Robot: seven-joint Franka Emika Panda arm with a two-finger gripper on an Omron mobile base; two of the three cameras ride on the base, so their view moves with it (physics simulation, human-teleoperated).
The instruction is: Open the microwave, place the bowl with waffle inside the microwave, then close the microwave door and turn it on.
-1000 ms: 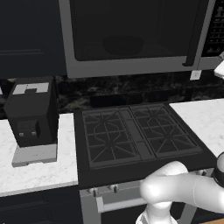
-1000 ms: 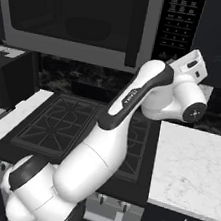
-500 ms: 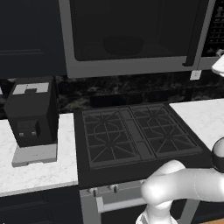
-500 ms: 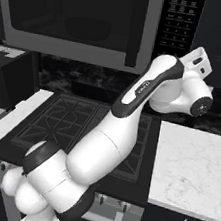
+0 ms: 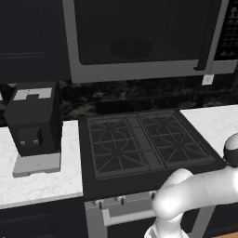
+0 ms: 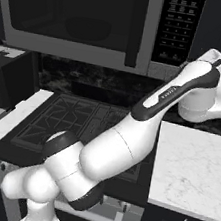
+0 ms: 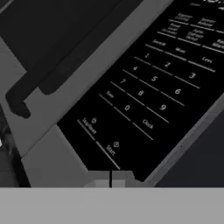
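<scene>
The microwave hangs above the stove, a wide box with a grey steel frame. Its microwave door is shut flush, a broad dark glass window with a slim dark vertical handle on its right edge. Behind the glass a dim round shape, apparently the bowl with waffle, sits mid-cavity. Right of the handle runs the black keypad strip, with number keys and a Start key at its lower end.

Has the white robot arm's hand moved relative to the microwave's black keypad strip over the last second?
Yes. In the right base view the hand has shifted rightward and slightly up, away from the black keypad strip.
</scene>
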